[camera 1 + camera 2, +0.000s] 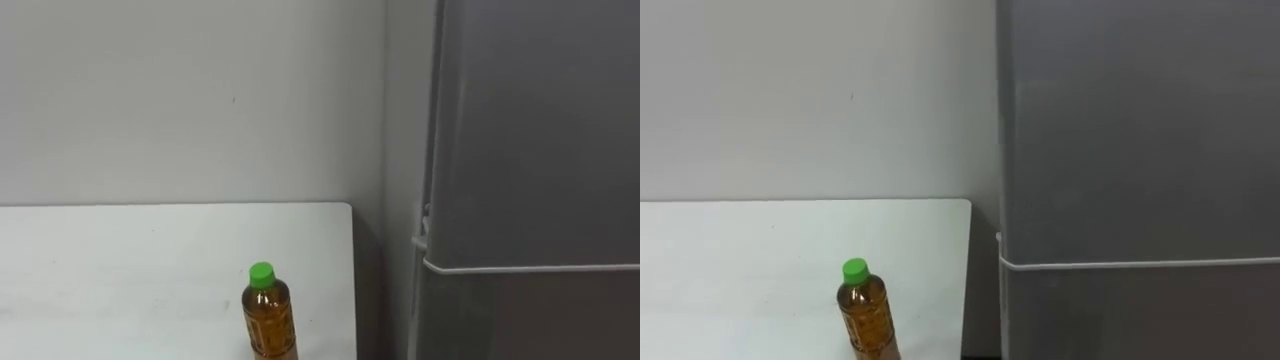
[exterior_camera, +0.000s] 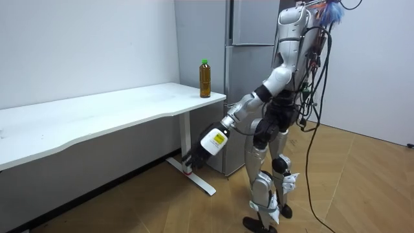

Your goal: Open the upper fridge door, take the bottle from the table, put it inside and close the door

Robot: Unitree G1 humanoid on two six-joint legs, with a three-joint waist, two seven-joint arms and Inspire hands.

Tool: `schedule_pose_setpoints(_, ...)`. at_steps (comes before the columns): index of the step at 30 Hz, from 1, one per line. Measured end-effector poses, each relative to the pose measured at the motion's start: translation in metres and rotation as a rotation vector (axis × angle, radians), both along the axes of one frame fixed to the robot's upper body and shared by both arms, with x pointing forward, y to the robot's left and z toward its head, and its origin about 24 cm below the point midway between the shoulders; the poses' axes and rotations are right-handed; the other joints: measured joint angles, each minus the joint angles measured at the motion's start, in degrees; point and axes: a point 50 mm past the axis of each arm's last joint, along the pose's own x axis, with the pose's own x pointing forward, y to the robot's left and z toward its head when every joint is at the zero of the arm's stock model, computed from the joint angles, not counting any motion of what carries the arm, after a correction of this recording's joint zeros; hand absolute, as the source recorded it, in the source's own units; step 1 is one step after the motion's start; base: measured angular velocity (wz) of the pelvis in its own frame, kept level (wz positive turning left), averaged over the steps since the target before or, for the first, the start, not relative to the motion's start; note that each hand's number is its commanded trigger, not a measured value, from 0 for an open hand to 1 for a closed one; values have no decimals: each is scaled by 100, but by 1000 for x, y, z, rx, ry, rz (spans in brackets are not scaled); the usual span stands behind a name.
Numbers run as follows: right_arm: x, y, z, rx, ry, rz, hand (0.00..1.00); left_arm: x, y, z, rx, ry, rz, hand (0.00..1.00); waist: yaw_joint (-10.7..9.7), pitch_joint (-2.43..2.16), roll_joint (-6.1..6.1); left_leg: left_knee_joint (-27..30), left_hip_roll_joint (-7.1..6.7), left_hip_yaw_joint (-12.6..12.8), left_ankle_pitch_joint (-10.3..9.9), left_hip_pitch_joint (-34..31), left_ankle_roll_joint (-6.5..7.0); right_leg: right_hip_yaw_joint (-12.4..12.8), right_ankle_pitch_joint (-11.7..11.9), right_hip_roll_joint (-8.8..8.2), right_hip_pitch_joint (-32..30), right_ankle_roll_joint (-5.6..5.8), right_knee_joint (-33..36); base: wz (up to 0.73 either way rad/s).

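An amber bottle (image 1: 268, 318) with a green cap stands upright on the white table (image 1: 120, 270), near the corner closest to the fridge. The grey fridge (image 1: 540, 130) is just right of the table, and both its doors are closed; a pale seam (image 1: 530, 268) divides the upper door from the lower one. In the room view I stand facing the fridge (image 2: 249, 26) and the bottle (image 2: 205, 79). My left arm hangs low and forward, with my left hand (image 2: 192, 162) below the tabletop by the table leg, well away from the bottle.
A plain wall runs behind the table. A narrow gap separates the table's right edge from the fridge. The table (image 2: 97, 113) stretches far toward the room view's left. Wooden floor lies behind me.
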Motion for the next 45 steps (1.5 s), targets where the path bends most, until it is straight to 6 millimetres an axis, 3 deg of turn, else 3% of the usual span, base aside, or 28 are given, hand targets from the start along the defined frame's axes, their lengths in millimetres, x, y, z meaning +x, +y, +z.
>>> schedule_pose_setpoints(3, 3, -1, 1, -9, -11, 4, 0, 11, 4, 11, 33, -49, 26, 0, -58, -30, 4, 3, -4, -23, -1, -12, 0, -25, 1, 2, 0, 0, -40, 5)
schedule_pose_setpoints(4, 2, 0, 1, -9, -8, 5, 0, 18, 6, 18, 56, -84, 34, 0, -94, -15, -7, 4, -11, -92, -1, -26, -1, -58, 0, 2, 15, 0, -46, 18)
schedule_pose_setpoints(11, -1, -2, 2, -20, -24, 1, 0, 54, 21, 61, 182, -262, 52, 0, 23, -34, -36, -49, -8, -118, -5, 10, -9, -64, 1, 14, 27, 0, -44, 2)
schedule_pose_setpoints(19, -4, 2, 1, 2, -26, -13, 0, 82, 28, 142, 369, -572, 29, 0, 4, -14, 34, -69, -20, -130, -5, -5, -7, -11, 2, 11, 25, 0, -44, 0)
schedule_pose_setpoints(25, -5, 2, 1, 8, -24, -24, 0, 90, 19, 186, 456, -751, -33, 0, -2, -11, 52, -64, -21, -134, -4, -38, -8, -26, 2, 13, 24, 0, -48, 0)
schedule_pose_setpoints(34, -4, 3, 1, 8, -25, -20, 0, 97, 6, 223, 537, -902, -121, 0, -59, -4, 51, -35, -28, -171, -7, -47, -5, -10, 2, 9, 36, 1, -44, 1)
schedule_pose_setpoints(45, -2, 4, 1, 15, -27, -12, 0, 124, -9, 260, 588, -1069, -249, 0, -227, 1, 38, -10, -32, -230, -5, -106, -4, -3, 3, 14, -50, 0, -36, 2)
